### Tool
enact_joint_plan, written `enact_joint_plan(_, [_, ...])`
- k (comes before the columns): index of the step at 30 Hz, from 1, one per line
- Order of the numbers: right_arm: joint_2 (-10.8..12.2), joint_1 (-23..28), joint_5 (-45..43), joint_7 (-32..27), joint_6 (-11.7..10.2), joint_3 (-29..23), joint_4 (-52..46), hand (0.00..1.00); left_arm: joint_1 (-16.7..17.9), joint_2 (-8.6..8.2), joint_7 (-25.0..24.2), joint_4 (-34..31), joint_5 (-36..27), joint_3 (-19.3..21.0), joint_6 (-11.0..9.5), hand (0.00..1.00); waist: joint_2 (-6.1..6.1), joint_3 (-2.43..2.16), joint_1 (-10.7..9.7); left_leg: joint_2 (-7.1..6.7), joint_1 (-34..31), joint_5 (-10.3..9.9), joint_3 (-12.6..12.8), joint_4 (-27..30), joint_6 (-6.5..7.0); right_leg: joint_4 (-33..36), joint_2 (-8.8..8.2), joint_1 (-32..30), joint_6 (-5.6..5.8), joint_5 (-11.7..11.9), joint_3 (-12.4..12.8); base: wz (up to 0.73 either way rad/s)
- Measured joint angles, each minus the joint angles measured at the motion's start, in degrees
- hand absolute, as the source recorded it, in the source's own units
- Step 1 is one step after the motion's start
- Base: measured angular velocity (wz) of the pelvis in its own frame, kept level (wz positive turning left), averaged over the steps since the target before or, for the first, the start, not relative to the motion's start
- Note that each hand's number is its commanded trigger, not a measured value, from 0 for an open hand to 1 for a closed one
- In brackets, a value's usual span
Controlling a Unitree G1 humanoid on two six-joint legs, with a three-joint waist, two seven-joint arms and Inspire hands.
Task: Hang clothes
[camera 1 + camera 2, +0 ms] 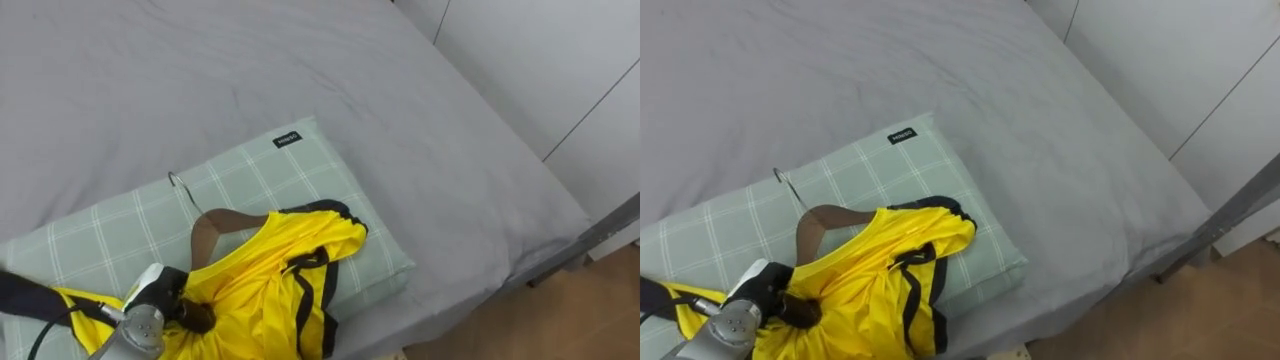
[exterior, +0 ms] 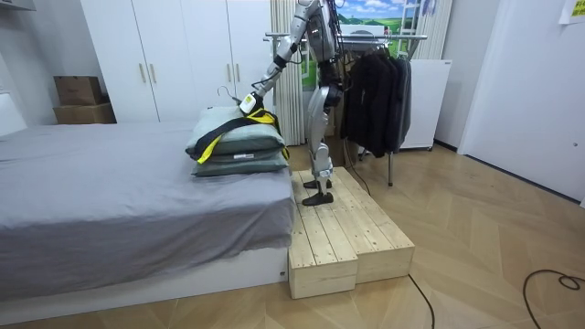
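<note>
Hanging day: the left robot hand point(image 1: 158, 300) curls its dark fingers point(image 1: 197, 318) round the near-left arm of a wooden hanger point(image 1: 207, 235). The hanger lies with a yellow shirt point(image 1: 270, 285) on a checked pillow point(image 1: 300, 175) at the bed's point(image 1: 200, 70) near edge. A clean lift likely means raising it level with the hook free, so the shirt stays on for the clothes rack point(image 2: 393, 37). The hanger's right arm is buried under cloth, and the shirt's near hem is cut off.
</note>
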Motion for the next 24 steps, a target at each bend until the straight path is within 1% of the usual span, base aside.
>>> enact_joint_plan(7, [0.0, 0.0, 0.3, -0.3, 0.0, 0.1, 0.0, 0.00, 0.0, -0.04, 0.1, 0.0, -0.3, -0.2, -0.1, 1.00, 0.18, 0.04, 0.0, -0.04, 0.0, 0.0, -0.1, -0.1, 0.00, -0.1, 0.01, 0.2, 0.00, 0.0, 0.0, 0.00])
enact_joint_plan(9, [0.0, 0.0, 0.7, -0.7, -0.1, 0.1, 0.0, 0.00, 0.0, -0.35, 0.4, 0.0, -2.2, -0.4, -0.1, 1.00, 0.52, 0.13, 0.0, -0.12, 0.1, 0.0, -0.3, -0.4, 0.00, -0.3, 0.03, 0.4, 0.06, 0.0, -0.1, 0.03])
enact_joint_plan(11, [0.1, 0.0, 1.1, -0.8, -0.6, 0.1, 0.0, 0.00, 0.2, -0.50, 0.4, 0.1, -2.2, -0.5, -0.2, 1.00, 0.72, 0.23, 0.0, -0.18, 0.6, 0.0, -0.3, -0.6, 0.00, -0.4, 0.01, 1.0, 0.06, 0.0, 0.0, 0.00])
enact_joint_plan(13, [0.1, -0.1, 1.2, -0.8, -0.7, 0.1, -0.1, 0.00, 0.2, -0.51, 0.8, 0.1, -2.5, -0.6, -0.2, 1.00, 0.92, 0.18, -0.1, -0.17, 0.8, 0.0, -0.3, -0.7, 0.00, -0.8, 0.02, 1.3, 0.07, 0.0, -0.1, 0.00])
enact_joint_plan(14, [0.1, -0.2, 1.3, -0.8, -0.8, 0.1, -0.1, 0.00, 0.2, -0.56, 1.3, 0.1, -3.9, -1.0, -0.2, 1.00, 1.00, 0.21, 0.0, -0.16, 1.0, 0.0, -0.2, -0.8, 0.00, -1.0, 0.04, 1.6, 0.11, 0.1, -0.1, 0.00])
enact_joint_plan(16, [0.1, -0.2, 2.7, -0.9, -1.3, 0.1, -0.1, 0.00, 0.4, -0.59, 1.4, 0.1, -5.0, -1.2, -0.3, 1.00, 1.03, 0.23, 0.0, -0.17, 1.8, 0.0, -0.1, -1.0, -0.01, -1.2, 0.02, 2.4, 0.11, 0.1, -0.3, 0.05])
enact_joint_plan(18, [0.1, -0.1, 5.2, -0.9, -2.4, 0.1, -0.2, 0.00, 0.5, -0.63, 1.4, -0.2, -6.9, -1.3, -0.6, 1.00, 1.10, 0.20, 0.1, -0.20, 3.2, 0.0, -0.1, -1.9, -0.05, -2.5, 0.04, 4.0, 0.11, 0.1, -0.7, 0.07])
enact_joint_plan(20, [0.1, 0.0, 6.5, -0.9, -3.0, 0.0, -0.3, 0.00, 0.5, -0.62, 1.4, -0.8, -7.9, -1.2, -0.8, 1.00, 1.19, 0.14, 0.4, -0.26, 4.1, 0.1, -0.1, -2.7, -0.13, -3.3, 0.06, 5.0, 0.12, 0.2, -0.8, 0.02])
enact_joint_plan(22, [0.1, 0.7, 7.9, -0.7, -3.5, 0.0, -1.5, 0.00, 0.5, -0.65, 1.4, -2.7, -9.0, -1.0, -0.8, 1.00, 1.28, 0.09, 1.0, -0.23, 4.7, 0.1, -0.1, -2.7, -0.14, -4.0, 0.08, 5.9, 0.14, 0.3, -1.1, 0.05])
enact_joint_plan(24, [0.1, 1.4, 8.7, -0.1, -4.3, -0.5, -1.8, 0.00, 0.6, -0.67, 1.4, -6.1, -9.0, -1.0, -1.1, 1.00, 1.35, 0.00, 1.7, -0.25, 6.0, 0.1, -0.3, -2.6, -0.22, -4.6, 0.01, 7.9, 0.13, 0.4, -1.5, 0.11])
